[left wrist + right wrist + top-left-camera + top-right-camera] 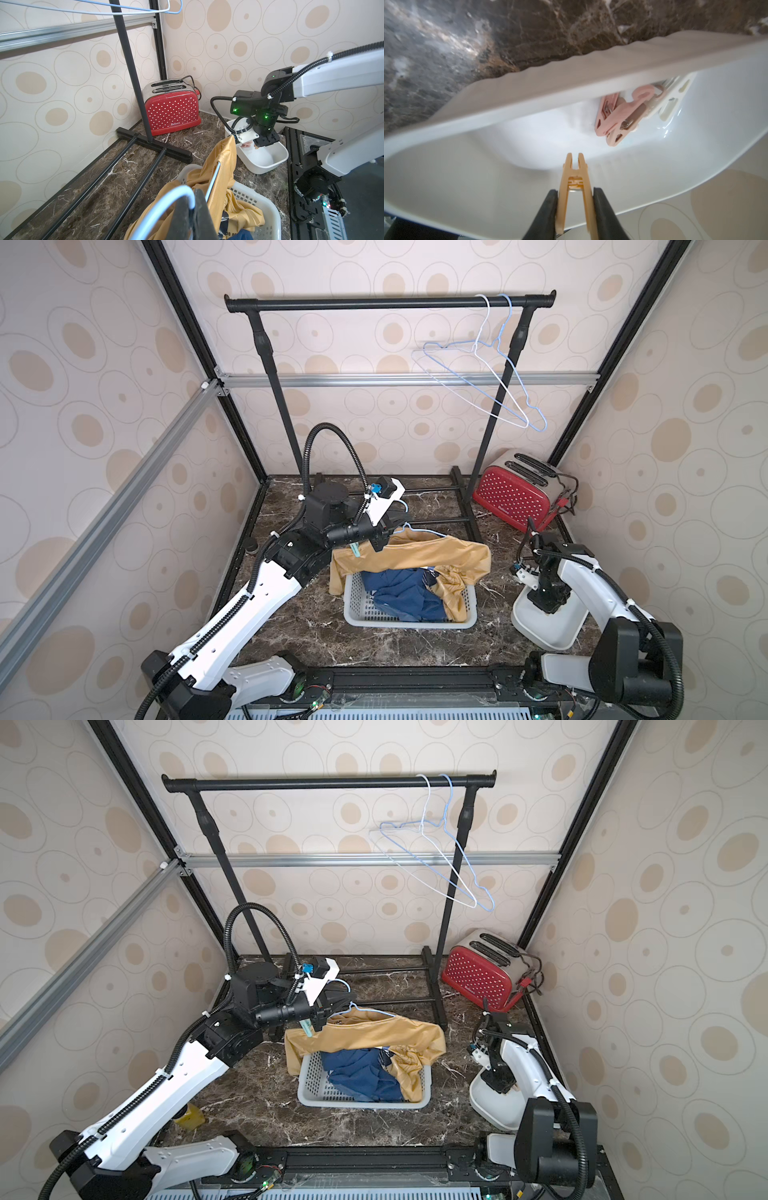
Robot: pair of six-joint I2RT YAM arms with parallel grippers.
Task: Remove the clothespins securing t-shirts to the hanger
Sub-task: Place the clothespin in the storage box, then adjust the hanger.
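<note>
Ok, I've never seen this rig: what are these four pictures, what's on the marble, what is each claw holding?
Two robot arms with pincer grippers work on a dark marble tabletop. Both top views look down from slightly different spots overhead; each wrist view rides on an arm. The left gripper is shut on a light-blue wire hanger carrying a mustard-yellow t-shirt, one teal plastic clothespin clipped on, hanging into a grey perforated basket holding blue t-shirts. The right gripper pinches a tan-orange plastic clothespin over a white tub holding pink clothespins. A red polka-dot toaster stands farther back.
</note>
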